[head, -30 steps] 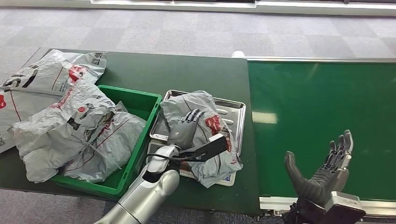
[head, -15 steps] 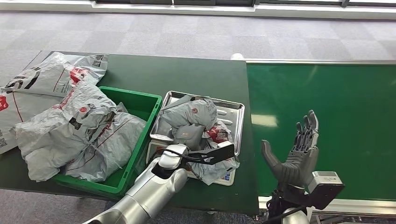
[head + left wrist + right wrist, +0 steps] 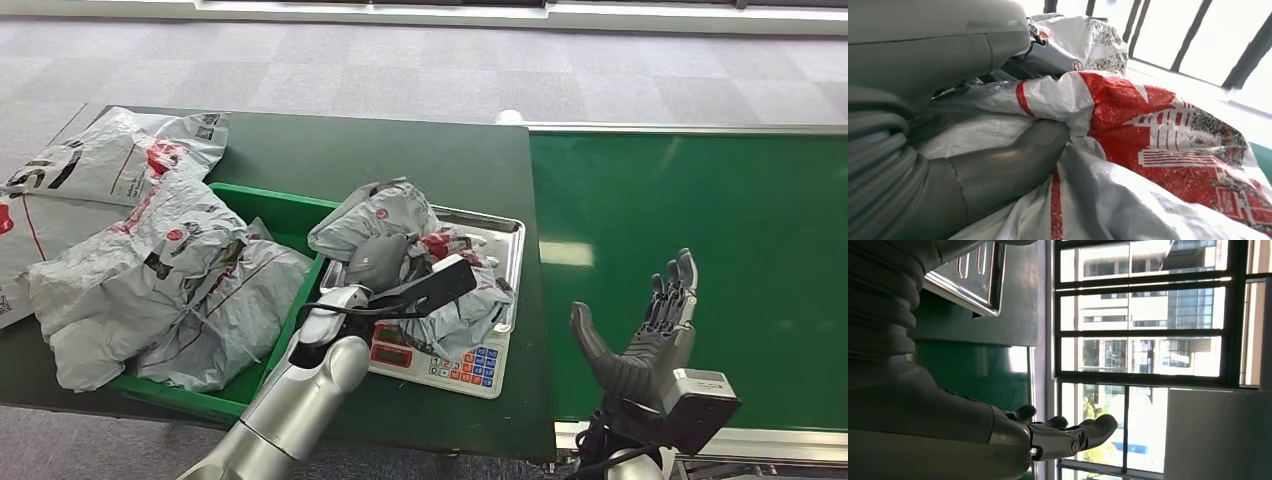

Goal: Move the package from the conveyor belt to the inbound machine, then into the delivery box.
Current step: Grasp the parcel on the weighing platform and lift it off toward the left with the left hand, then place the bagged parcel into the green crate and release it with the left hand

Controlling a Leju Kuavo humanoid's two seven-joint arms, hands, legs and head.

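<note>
Lifted since half a second ago, the package (image 3: 400, 235) now hangs above the steel tray (image 3: 505, 238) of the inbound machine (image 3: 440, 362), toward the green delivery box (image 3: 300, 215). I see my left hand (image 3: 375, 262) with fingers (image 3: 1013, 160) clenched into it. My right hand (image 3: 640, 340) hovers over the conveyor belt (image 3: 700, 200), fingers spread, holding nothing.

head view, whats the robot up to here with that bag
The left hand grips a grey package and holds it bunched up over the scale tray, beside the green bin of other packages. The right hand hovers open and empty over the conveyor belt.
</note>
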